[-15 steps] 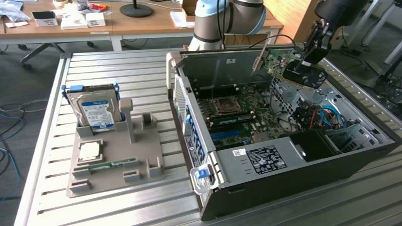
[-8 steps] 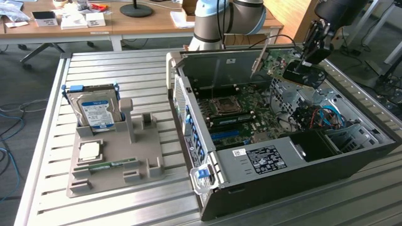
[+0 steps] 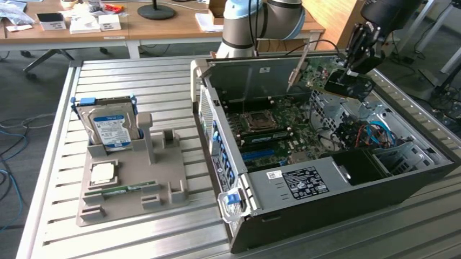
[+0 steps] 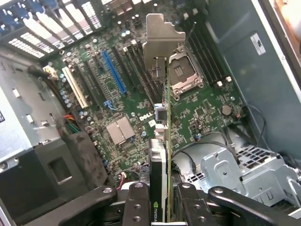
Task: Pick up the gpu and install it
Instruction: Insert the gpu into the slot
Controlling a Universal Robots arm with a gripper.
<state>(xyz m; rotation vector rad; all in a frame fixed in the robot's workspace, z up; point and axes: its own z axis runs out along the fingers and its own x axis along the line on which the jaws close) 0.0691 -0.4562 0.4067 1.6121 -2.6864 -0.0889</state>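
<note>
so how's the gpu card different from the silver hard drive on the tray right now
The thin dark gpu card with a silver end bracket is clamped in the jaws over the open black computer case; the silver hard drive with a blue-white label stands in a slot of the grey holder tray, untouched. The card is slim; the drive is a thicker block. Both are on edge, not flat.
</note>
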